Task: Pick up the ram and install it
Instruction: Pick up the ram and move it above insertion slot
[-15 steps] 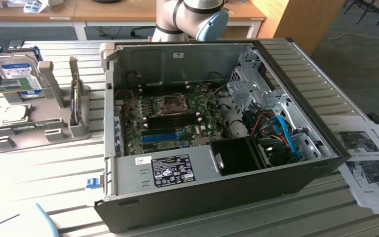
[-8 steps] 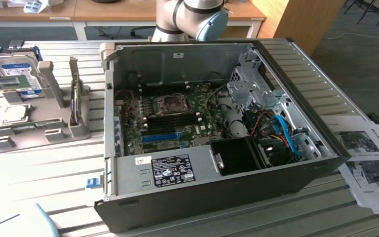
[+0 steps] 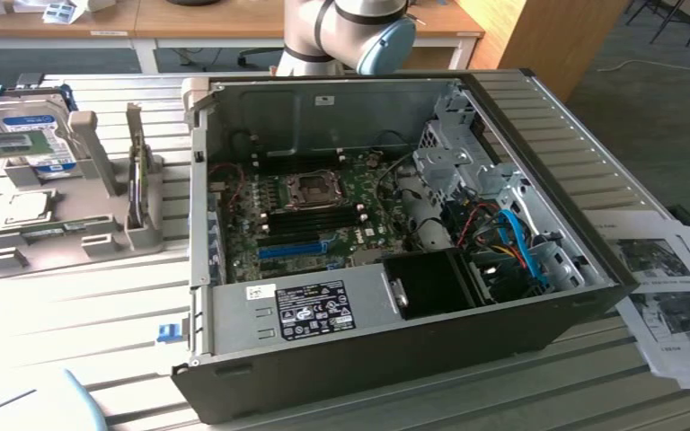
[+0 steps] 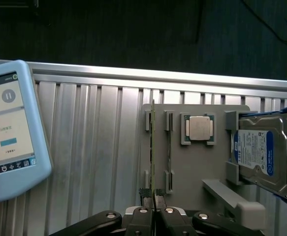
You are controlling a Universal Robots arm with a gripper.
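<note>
The ram (image 4: 153, 147) is a thin green stick seen edge-on, running away from my gripper (image 4: 153, 200) over the grey holder fixture (image 4: 192, 167). My two dark fingers are shut on its near end. In the exterior view the ram (image 3: 15, 144), green with a white sticker, hangs at the far left above the fixture (image 3: 69, 233), in front of the hard drive. The open computer case (image 3: 381, 359) lies to the exterior view's right, its motherboard (image 3: 309, 215) exposed with dark memory slots beside the processor socket.
The fixture also carries a silver processor (image 4: 201, 128) and a hard drive (image 4: 261, 155) with a blue-white label. A light blue teach pendant (image 4: 10, 132) lies on the ribbed table. Printed papers (image 3: 668, 269) lie beside the case. The arm's base (image 3: 345, 36) stands behind the case.
</note>
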